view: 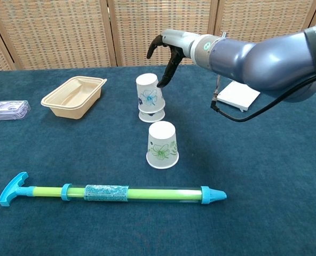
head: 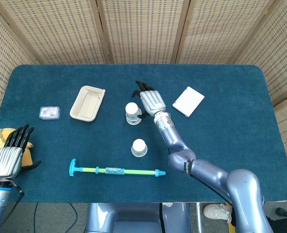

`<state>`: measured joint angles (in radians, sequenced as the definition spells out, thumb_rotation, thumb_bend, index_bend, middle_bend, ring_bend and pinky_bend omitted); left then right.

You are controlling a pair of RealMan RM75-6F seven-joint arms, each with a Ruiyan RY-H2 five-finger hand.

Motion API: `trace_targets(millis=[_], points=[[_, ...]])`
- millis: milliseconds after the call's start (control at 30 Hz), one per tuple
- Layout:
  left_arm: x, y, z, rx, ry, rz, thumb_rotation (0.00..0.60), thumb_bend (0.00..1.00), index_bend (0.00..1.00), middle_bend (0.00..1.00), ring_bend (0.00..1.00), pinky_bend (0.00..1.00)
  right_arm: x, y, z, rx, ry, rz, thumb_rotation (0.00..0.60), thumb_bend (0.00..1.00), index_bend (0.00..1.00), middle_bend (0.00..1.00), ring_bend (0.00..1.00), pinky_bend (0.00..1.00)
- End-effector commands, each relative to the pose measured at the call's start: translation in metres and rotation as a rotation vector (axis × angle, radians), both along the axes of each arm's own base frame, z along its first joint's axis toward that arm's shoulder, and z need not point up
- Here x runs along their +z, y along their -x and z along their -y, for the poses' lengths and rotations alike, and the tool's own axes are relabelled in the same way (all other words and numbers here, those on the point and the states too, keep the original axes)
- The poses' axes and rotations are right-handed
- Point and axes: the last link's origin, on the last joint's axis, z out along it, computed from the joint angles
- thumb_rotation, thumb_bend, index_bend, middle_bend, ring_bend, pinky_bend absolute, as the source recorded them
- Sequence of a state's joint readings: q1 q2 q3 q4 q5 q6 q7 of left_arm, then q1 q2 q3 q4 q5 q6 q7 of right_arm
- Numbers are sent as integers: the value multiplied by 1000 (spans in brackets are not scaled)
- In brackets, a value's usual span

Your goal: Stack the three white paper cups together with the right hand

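Observation:
Two white flowered paper cups (view: 149,95) stand nested upside down at the table's middle; in the head view this stack (head: 132,110) lies beside the right hand. Only the lower cup's rim (view: 151,116) shows under the top one. The third cup (view: 162,144) (head: 139,147) stands alone, upside down, nearer the front. My right hand (view: 167,50) (head: 150,101) hovers just right of and above the stack, fingers spread, with one fingertip (view: 159,82) touching the top cup's upper side. My left hand (head: 8,153) hovers over the table's left edge, fingers extended, holding nothing.
A beige tray (view: 72,96) and a small clear box (view: 8,110) sit at the left. A white flat box (view: 239,94) lies at the right. A green and blue pump toy (view: 112,193) stretches across the front. A yellow plush (head: 3,136) is by the left hand.

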<state>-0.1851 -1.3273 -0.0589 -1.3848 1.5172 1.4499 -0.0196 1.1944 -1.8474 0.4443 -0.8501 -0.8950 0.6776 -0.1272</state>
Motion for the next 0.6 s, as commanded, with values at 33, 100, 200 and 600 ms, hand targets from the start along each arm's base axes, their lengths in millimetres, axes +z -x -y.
trace_targets(millis=[33, 100, 200, 600], points=[[-1, -1, 1, -6, 5, 1, 600, 0, 0, 0, 0, 61, -2, 2, 1, -4, 3, -12, 600, 226, 118, 0, 0, 173], [-1, -2, 1, -10, 4, 1, 600, 0, 0, 0, 0, 61, 1, 8, 1, -5, 17, -24, 600, 227, 117, 0, 0, 173], [-1, -2, 1, -13, 3, 2, 600, 0, 0, 0, 0, 61, 11, 19, -1, -9, 39, -30, 600, 227, 127, 0, 0, 169], [12, -5, 5, -22, -35, 19, 600, 0, 0, 0, 0, 61, 64, 53, -45, -24, 53, 21, 600, 223, 271, 0, 0, 160]])
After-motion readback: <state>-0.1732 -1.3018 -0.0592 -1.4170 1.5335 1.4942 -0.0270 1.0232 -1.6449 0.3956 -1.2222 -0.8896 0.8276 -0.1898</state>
